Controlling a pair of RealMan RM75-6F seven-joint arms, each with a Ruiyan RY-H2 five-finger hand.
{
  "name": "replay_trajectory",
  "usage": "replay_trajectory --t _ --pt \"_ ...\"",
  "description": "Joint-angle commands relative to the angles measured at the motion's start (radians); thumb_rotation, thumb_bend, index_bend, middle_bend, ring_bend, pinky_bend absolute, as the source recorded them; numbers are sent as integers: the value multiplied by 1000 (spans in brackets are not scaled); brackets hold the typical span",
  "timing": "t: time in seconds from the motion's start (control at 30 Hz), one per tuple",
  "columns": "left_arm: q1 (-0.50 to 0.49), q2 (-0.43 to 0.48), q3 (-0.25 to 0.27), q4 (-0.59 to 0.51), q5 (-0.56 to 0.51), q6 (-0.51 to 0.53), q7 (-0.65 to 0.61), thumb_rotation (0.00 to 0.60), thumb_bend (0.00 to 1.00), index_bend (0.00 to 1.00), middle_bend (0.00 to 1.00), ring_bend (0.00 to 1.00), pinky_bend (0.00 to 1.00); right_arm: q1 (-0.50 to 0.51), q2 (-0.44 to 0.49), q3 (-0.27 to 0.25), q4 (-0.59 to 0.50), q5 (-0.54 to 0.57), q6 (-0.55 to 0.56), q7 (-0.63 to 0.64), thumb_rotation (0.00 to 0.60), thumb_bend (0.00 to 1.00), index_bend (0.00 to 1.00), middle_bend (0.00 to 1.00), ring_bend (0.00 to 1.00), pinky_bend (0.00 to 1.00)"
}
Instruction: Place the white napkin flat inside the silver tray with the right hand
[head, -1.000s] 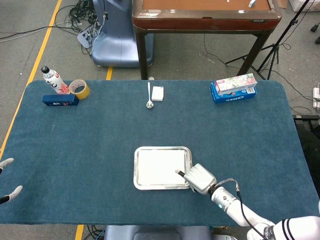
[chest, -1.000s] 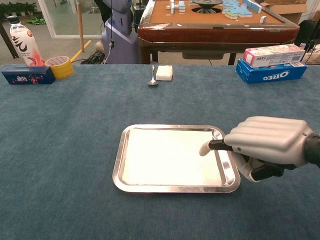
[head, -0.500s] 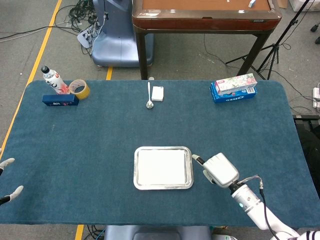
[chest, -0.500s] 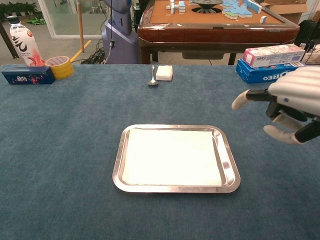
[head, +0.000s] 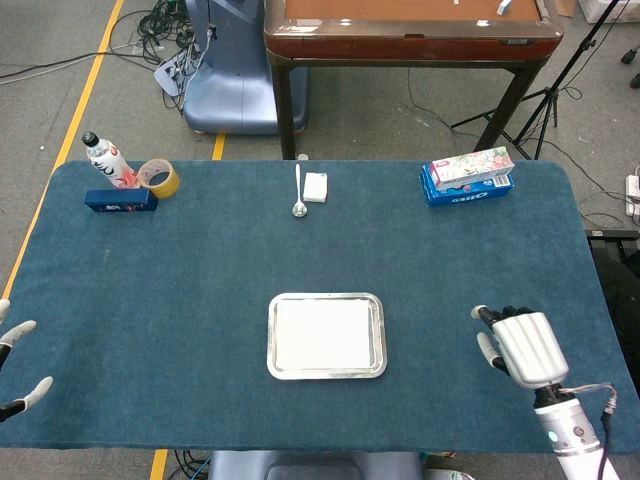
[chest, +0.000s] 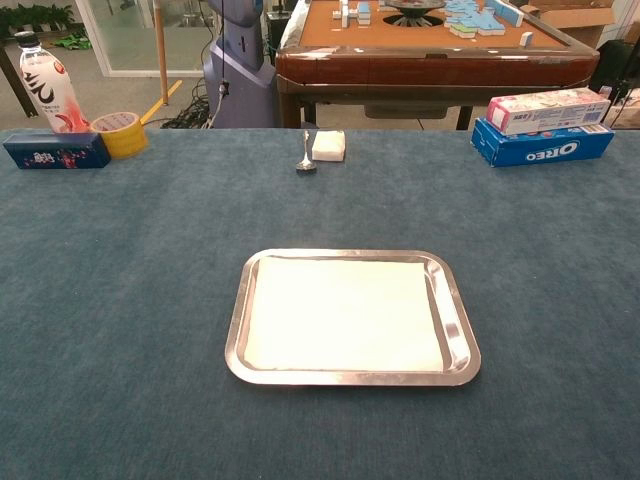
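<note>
At the far left of my table (head: 200, 260) I see a bottle (chest: 48, 88), a yellow tape roll (chest: 118, 134) and a dark blue box (chest: 55, 150). A spoon (chest: 306, 155) lies beside a small white block (chest: 329, 146), maybe soap. Far right, a pink carton (chest: 548, 108) rests on an Oreo box (chest: 543, 142).

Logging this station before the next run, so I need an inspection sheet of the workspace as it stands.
Surface: dark blue cloth table, flat.
Job's things: white napkin lies flat inside the silver tray.
Clutter: metal spoon beside small white block; blue Oreo box under pink-white carton; yellow tape roll, drink bottle, dark blue box at far left.
Hands: right robot hand off the tray, holding nothing; left robot hand at table edge, open.
Cables: bundle on floor.
Surroundings: brown game table behind.
</note>
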Motion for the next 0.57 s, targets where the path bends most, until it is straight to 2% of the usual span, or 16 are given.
replay_trajectory --t 0.03,0.2,0.37,0.57 --pt "-2 -3 2 2 2 -5 0 600 171 227 0 0 243 -76 0 27 15 -15 85 50 600 445 409 655 548 627" --pt "-6 -6 3 3 1 -12 4 600 171 227 0 0 243 -123 0 58 57 2 116 123 600 445 412 655 548 628" --pt "-13 -10 2 6 -1 -25 4 600 171 227 0 0 243 -129 18 91 73 25 83 174 600 444 428 655 547 628" --pt "-10 -11 4 4 -4 -23 10 600 171 227 0 0 243 -127 31 101 74 49 4 196 600 444 429 655 547 627"
